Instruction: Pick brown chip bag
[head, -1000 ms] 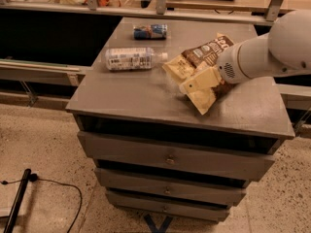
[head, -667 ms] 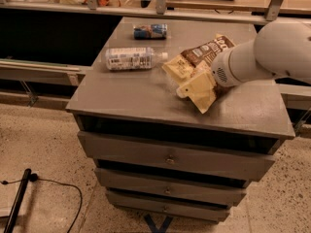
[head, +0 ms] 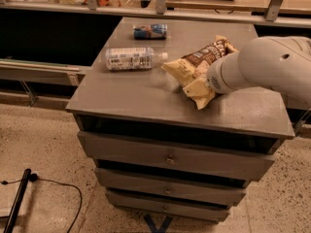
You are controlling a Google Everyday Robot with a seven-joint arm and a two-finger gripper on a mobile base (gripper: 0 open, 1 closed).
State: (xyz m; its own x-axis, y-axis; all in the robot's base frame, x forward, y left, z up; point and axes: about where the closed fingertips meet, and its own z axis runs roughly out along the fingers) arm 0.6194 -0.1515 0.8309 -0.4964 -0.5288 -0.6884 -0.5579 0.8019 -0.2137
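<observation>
Brown chip bag (head: 194, 66) is lying flat on the grey cabinet top (head: 141, 98), right of centre, with the brown end pointing far-right and the pale yellow end near-left. Gripper (head: 210, 83) is sitting right at the bag's near-right edge, tucked behind the white arm (head: 265, 64), which is reaching in from the right. Gripper state: can't tell, the arm is blocking it. Also can't tell if it's actually gripping the bag.

Versus a second ago, the arm is sitting further left and nearer, covering more of the bag's right side. Bag, bottle and can are staying put.

Clear plastic bottle (head: 131, 58) is lying on its side left of the bag, just apart from it. Small blue can (head: 150, 31) is lying at the far edge. The cabinet is showing three drawers (head: 170, 157) down its front. Speckled floor (head: 48, 140) is carrying a thin cable (head: 63, 187) and a black bar (head: 17, 200) near-left. A metal rail (head: 146, 11) is running along the far side.
</observation>
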